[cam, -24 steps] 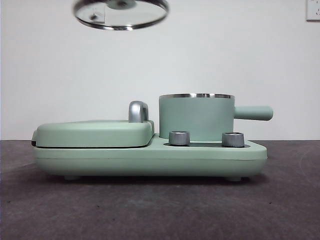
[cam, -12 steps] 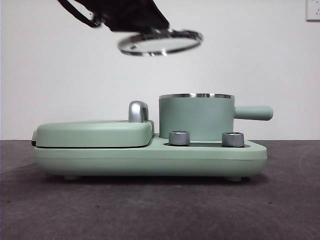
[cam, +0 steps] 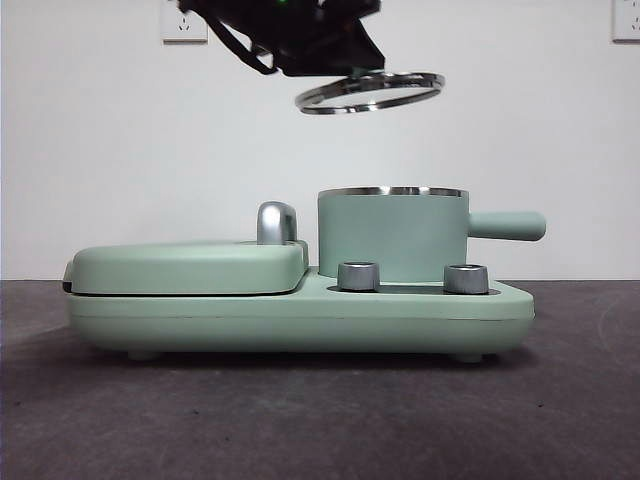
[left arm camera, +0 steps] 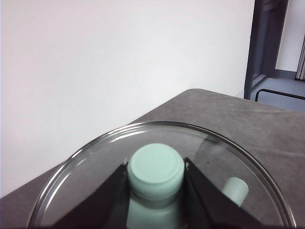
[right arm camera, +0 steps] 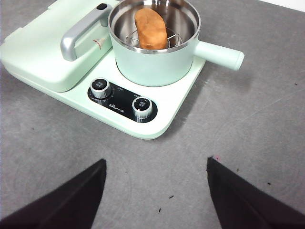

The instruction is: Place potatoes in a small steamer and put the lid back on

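Inside steamer, wrinkled orange-brown potato

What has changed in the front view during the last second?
The lid, carried by its knob in the left claw, has moved right and come lower, and now hangs above the steamer, not yet on it. The steamer, the potato inside it and the open right claw show no change.
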`<action>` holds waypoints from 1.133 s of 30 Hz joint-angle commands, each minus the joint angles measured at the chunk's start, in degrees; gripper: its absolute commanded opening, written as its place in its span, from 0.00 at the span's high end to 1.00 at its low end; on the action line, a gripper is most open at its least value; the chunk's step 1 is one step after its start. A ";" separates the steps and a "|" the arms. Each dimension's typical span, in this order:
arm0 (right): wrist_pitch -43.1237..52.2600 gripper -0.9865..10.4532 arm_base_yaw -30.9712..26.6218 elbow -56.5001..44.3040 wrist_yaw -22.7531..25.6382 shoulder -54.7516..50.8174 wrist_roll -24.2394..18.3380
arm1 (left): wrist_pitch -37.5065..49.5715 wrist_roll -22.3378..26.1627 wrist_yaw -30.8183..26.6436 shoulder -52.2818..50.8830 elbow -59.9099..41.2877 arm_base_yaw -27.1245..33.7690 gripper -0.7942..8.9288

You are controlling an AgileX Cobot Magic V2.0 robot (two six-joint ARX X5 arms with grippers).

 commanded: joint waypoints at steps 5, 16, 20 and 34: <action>0.33 0.63 0.26 0.55 0.09 0.39 0.63 | 1.86 0.26 1.27 5.14 3.96 -1.38 0.90; -0.07 0.63 0.26 0.55 0.09 0.39 0.66 | -5.66 2.08 1.25 7.02 3.96 -1.70 0.90; -0.11 0.63 0.26 0.55 0.09 0.39 0.70 | -5.38 3.17 1.27 7.69 3.96 -1.70 0.90; -0.39 0.63 0.26 0.55 0.09 0.39 1.38 | -3.67 3.23 1.27 10.29 3.96 -2.01 0.90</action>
